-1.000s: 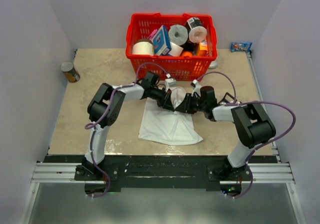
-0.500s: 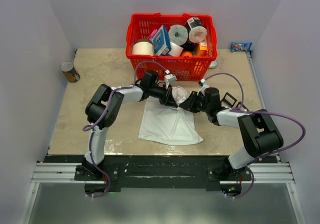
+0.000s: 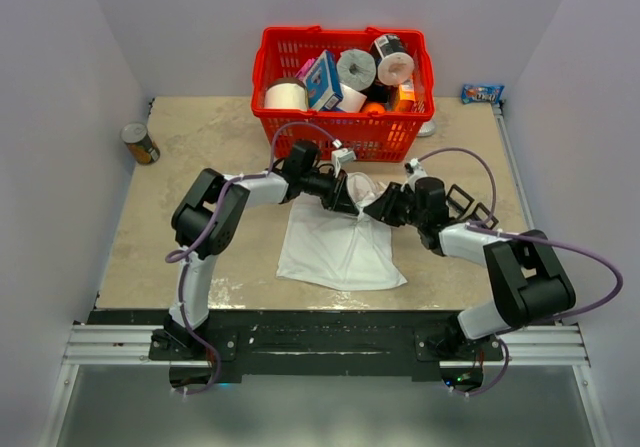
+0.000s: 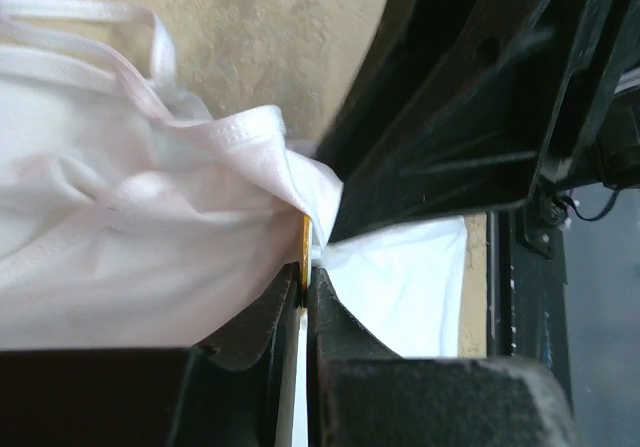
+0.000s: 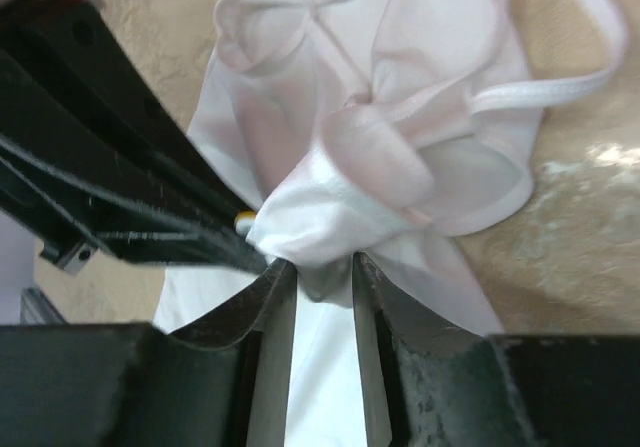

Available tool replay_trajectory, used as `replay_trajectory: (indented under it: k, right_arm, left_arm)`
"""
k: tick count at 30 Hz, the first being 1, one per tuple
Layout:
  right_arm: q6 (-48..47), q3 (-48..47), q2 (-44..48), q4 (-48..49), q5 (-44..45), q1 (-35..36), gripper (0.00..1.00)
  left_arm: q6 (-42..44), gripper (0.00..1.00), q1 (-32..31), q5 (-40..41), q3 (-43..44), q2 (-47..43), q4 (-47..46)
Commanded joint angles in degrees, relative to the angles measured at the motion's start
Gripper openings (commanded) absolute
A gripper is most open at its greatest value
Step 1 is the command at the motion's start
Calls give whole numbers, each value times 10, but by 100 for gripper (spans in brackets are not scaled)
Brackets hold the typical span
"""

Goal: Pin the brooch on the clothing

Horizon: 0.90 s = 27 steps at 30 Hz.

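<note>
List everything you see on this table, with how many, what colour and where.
table: one, beige, under everything
basket: one, red, far centre of the table
rolls: at least three, white and grey, in the basket
box: one, blue, in the basket
can: one, brownish, far left edge
snack packet: one, blue, far right corner
T-shirt: one, white, centre, its far end bunched up
brooch: one, gold edge showing, against the shirt's hem
left pincer: one, black, shut on the brooch
right pincer: one, black, slightly open at bunched T-shirt fabric
</note>
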<state>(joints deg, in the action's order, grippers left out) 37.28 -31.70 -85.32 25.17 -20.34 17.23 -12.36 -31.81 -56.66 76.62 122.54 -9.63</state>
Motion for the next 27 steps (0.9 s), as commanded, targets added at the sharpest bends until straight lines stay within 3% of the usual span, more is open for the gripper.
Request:
replay_trajectory:
  k: [1, 3, 9, 23, 27]
  right_arm:
    - [1, 0, 35, 34, 64, -28, 38]
    - [0, -2, 39, 35, 58, -30, 48]
    - [-2, -18, 35, 31, 43, -35, 62]
    - [2, -49, -58, 75, -30, -30, 63]
    - [-6, -50, -70, 66, -30, -30, 53]
  left_arm:
    - [-6, 0, 3, -13, 1, -22, 38]
    - [-6, 0, 3, -15, 2, -21, 38]
    - [-5, 0, 3, -21, 3, -22, 38]
    - [-1, 0, 1, -26, 0, -24, 36]
    - [-1, 0, 1, -20, -2, -25, 35]
